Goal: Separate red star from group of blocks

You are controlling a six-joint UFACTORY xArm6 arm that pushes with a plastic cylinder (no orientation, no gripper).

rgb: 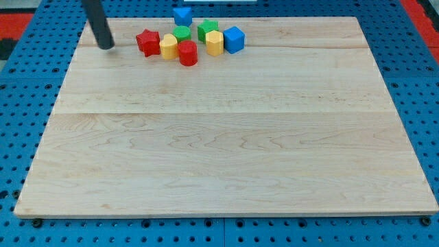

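The red star (pixel 147 42) lies at the left end of a tight group of blocks near the view's top. It touches a yellow block (pixel 169 47). To the right of that are a red cylinder (pixel 188 53), a green block (pixel 182 33), a green star-like block (pixel 207 29), a yellow hexagon block (pixel 215 42) and a blue cube (pixel 234 39). A second blue block (pixel 182 16) sits apart at the board's top edge. My tip (pixel 105 46) rests on the board to the left of the red star, a short gap away.
The wooden board (pixel 226 137) lies on a blue pegboard surface (pixel 20 82). Its top edge runs just behind the group of blocks.
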